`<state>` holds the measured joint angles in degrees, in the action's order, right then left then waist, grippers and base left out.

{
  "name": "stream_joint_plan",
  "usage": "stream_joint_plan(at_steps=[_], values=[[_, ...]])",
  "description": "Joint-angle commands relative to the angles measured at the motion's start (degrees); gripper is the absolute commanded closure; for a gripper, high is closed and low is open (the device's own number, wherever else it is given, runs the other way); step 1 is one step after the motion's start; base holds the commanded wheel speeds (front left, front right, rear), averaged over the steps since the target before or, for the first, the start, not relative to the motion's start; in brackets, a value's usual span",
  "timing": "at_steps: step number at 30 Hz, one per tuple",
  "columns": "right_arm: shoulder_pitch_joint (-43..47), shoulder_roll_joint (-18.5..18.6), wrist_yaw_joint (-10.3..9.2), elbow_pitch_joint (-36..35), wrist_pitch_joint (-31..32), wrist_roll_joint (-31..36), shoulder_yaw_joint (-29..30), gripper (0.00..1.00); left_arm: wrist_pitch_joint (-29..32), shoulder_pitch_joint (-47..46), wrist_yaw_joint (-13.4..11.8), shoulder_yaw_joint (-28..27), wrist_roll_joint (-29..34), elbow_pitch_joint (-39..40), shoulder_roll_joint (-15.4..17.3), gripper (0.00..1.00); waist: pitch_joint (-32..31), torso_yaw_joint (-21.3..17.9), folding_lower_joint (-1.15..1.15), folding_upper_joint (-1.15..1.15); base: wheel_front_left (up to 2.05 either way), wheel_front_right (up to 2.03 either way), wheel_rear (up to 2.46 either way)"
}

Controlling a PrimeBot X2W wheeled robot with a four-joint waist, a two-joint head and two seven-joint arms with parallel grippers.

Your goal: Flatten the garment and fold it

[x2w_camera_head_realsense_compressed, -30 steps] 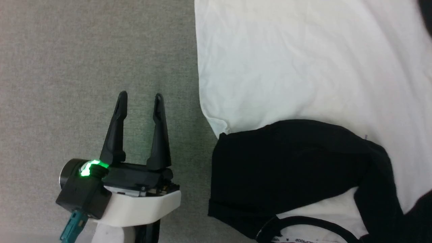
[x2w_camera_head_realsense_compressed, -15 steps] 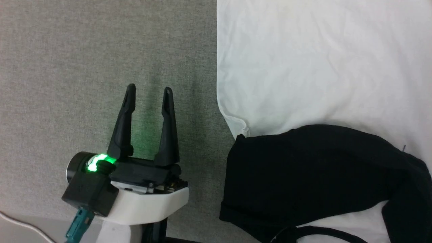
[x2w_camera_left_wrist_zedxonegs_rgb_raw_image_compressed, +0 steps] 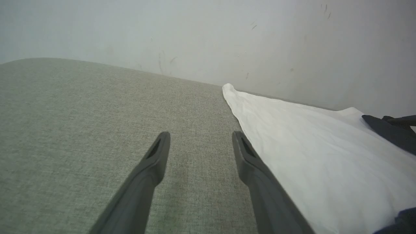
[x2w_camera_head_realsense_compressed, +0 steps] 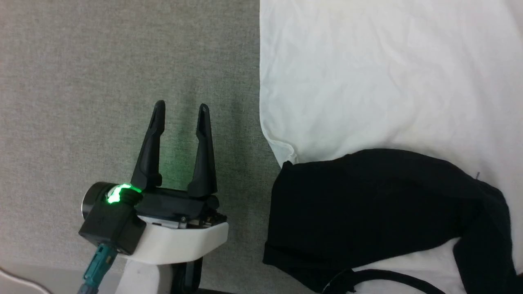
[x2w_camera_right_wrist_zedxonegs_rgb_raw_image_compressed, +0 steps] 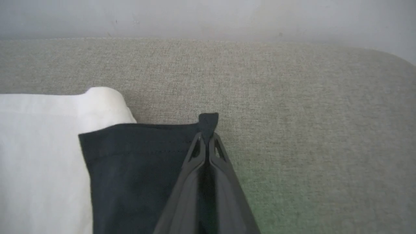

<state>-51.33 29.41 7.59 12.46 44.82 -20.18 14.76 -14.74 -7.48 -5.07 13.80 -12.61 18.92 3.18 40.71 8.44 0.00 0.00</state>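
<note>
The garment (x2w_camera_head_realsense_compressed: 367,81) lies spread on the grey fabric surface, its white body at the right of the head view. A black sleeve (x2w_camera_head_realsense_compressed: 359,204) lies folded over its near part, and black neck trim (x2w_camera_head_realsense_compressed: 380,274) curves at the bottom edge. My left gripper (x2w_camera_head_realsense_compressed: 182,106) stands open over bare surface, left of the garment and apart from it. The left wrist view has the same open gripper (x2w_camera_left_wrist_zedxonegs_rgb_raw_image_compressed: 200,135) beside the white hem (x2w_camera_left_wrist_zedxonegs_rgb_raw_image_compressed: 308,146). My right gripper (x2w_camera_right_wrist_zedxonegs_rgb_raw_image_compressed: 205,136) is shut on the corner of the other black sleeve (x2w_camera_right_wrist_zedxonegs_rgb_raw_image_compressed: 136,169).
The grey fabric surface (x2w_camera_head_realsense_compressed: 102,81) stretches left of the garment. A pale wall (x2w_camera_left_wrist_zedxonegs_rgb_raw_image_compressed: 208,39) rises behind its far edge. A thin white cable (x2w_camera_head_realsense_compressed: 12,281) lies on a paler strip at the near left edge.
The head camera has shifted, so the whole picture slid right. My left gripper keeps its open pose beside the garment. My right gripper has gone from open to shut.
</note>
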Motion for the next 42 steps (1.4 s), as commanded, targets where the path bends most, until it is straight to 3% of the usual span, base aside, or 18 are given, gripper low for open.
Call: stream_joint_plan(at_steps=[1, 9, 16, 22, 34, 42], values=[[0.88, -0.28, -0.10, -0.17, -1.94, -0.34, 0.86, 1.00, -0.26, -0.58, 0.43, -0.45, 0.33, -0.46, -0.30, 0.00, -2.97, -1.56, 0.00, 0.00, 0.00, 0.00, 0.00], [5.40, 3.00, -0.10, 0.66, -6.74, -1.29, 6.44, 1.00, -0.26, 2.75, 1.62, -3.66, 0.66, -1.09, -0.19, 0.00, -10.53, -4.62, 0.00, 0.00, 0.00, 0.00, 0.00], [11.05, 7.49, -0.10, 4.96, -10.35, -0.88, 14.09, 1.00, -0.26, 6.15, 2.62, -5.79, 0.16, -1.04, -0.17, 0.00, -15.71, -6.18, 0.00, 0.00, 0.00, 0.00, 0.00], [15.12, 9.02, -0.10, 8.16, -12.88, -0.63, 18.53, 1.00, -0.26, 8.51, 2.97, -7.44, -0.27, -0.86, 0.13, 0.00, -18.68, -7.36, 0.00, 0.00, 0.00, 0.00, 0.00], [23.67, 9.75, -0.10, 9.17, -15.78, 1.04, 26.26, 1.00, -0.26, 12.12, 3.39, -8.83, -1.03, -0.99, 0.78, 0.00, -24.44, -9.02, 0.00, 0.00, 0.00, 0.00, 0.00], [27.48, 7.99, -0.10, 7.14, -16.65, -0.25, 24.24, 1.00, -0.07, 13.97, 3.68, -8.72, -2.02, -1.70, 1.13, 0.00, -28.71, -9.24, 0.00, 0.00, 0.00, 0.00, 0.00]])
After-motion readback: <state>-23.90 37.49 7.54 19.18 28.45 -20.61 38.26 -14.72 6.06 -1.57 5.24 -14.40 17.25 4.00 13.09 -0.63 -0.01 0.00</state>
